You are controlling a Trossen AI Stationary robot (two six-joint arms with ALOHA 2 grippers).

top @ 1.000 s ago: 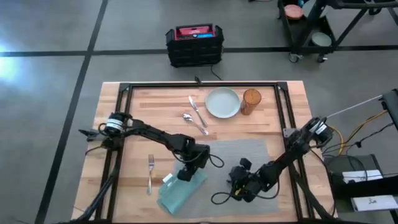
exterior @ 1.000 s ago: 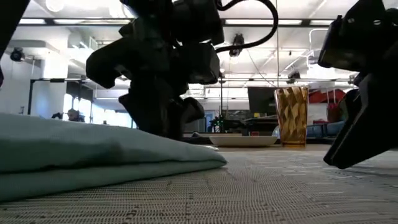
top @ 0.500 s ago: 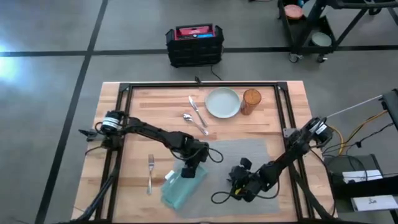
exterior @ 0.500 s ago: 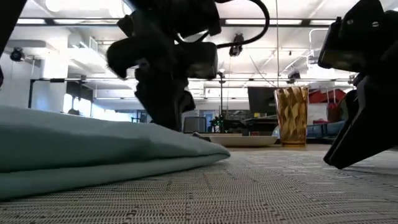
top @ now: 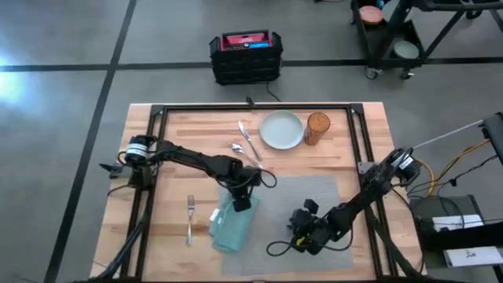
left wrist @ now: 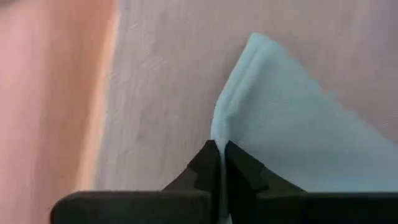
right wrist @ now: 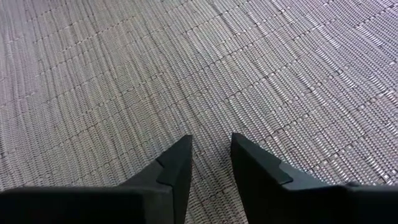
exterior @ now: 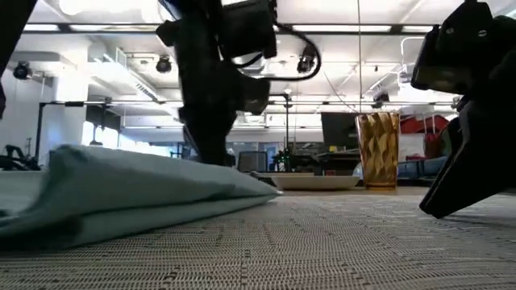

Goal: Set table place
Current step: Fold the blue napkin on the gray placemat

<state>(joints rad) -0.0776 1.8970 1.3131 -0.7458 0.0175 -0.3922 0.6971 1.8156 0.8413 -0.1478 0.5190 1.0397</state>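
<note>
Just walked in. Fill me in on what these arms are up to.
They are setting a place at the table. The left gripper is shut on a corner of the teal napkin, which lies half on the grey placemat's left edge. The right gripper rests low over the placemat, fingers slightly apart, holding nothing. The fork lies left of the napkin. The knife, spoon, plate and amber glass sit at the far side, not yet placed.

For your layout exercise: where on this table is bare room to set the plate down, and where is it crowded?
Free: the placemat between the napkin and right pincer; bare table left of the knife. Crowded: around the left pincer gripping the napkin, and the far edge with spoon, plate and glass.
</note>
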